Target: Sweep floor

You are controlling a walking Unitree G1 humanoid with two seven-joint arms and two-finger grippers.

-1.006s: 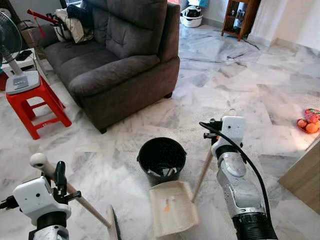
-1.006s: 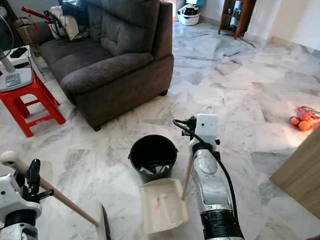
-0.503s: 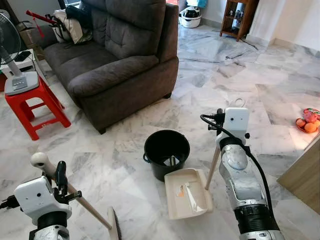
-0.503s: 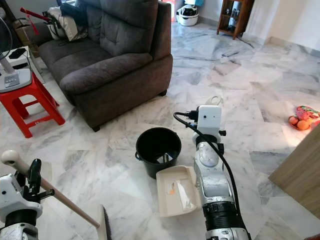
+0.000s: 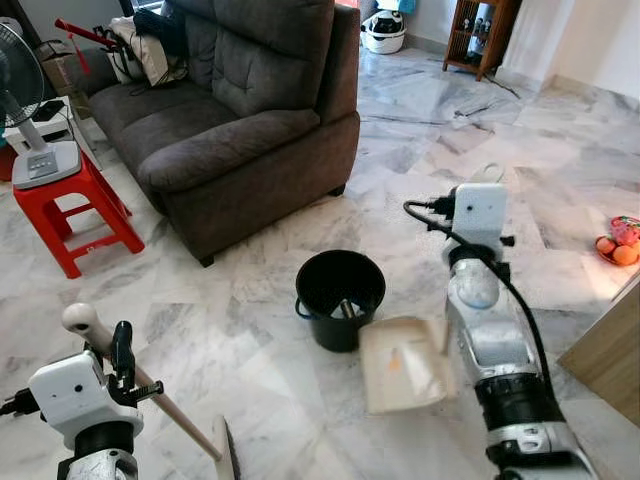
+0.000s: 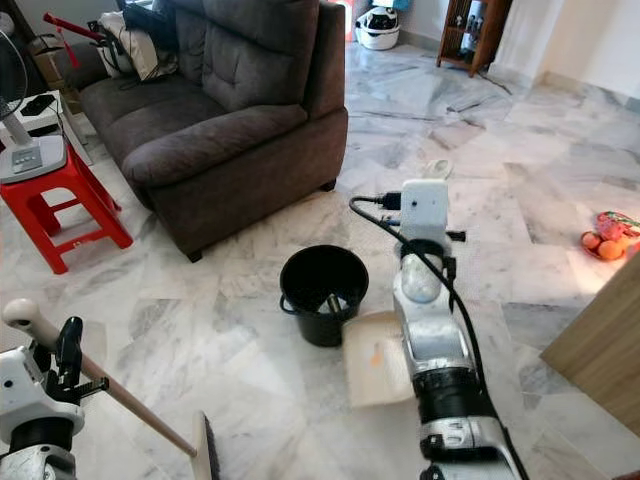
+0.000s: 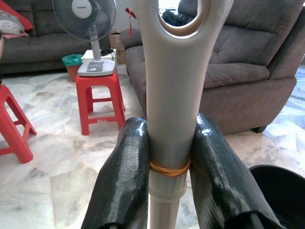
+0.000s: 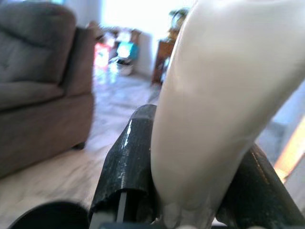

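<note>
My left gripper (image 7: 169, 171) is shut on the pale broom handle (image 7: 169, 95), low at my left (image 5: 120, 362). The handle slants down to the broom head (image 5: 228, 460) at the picture's bottom edge. My right gripper (image 8: 190, 186) is shut on the cream dustpan handle (image 8: 214, 95). The dustpan (image 5: 405, 365) hangs beside my right arm, just right of a black bucket (image 5: 340, 295) on the marble floor. A small orange scrap lies in the pan, and some debris lies in the bucket.
A dark grey sofa (image 5: 240, 110) stands ahead on the left, with a red stool (image 5: 75, 205) carrying a fan (image 5: 30, 150) beside it. A bag of fruit (image 5: 620, 245) and a wooden cabinet (image 5: 610, 355) are at the right. Open marble floor stretches ahead.
My right arm has swung the dustpan from in front of the bucket to its right side. The bucket has shifted a little farther away and right. The left arm and broom stayed put.
</note>
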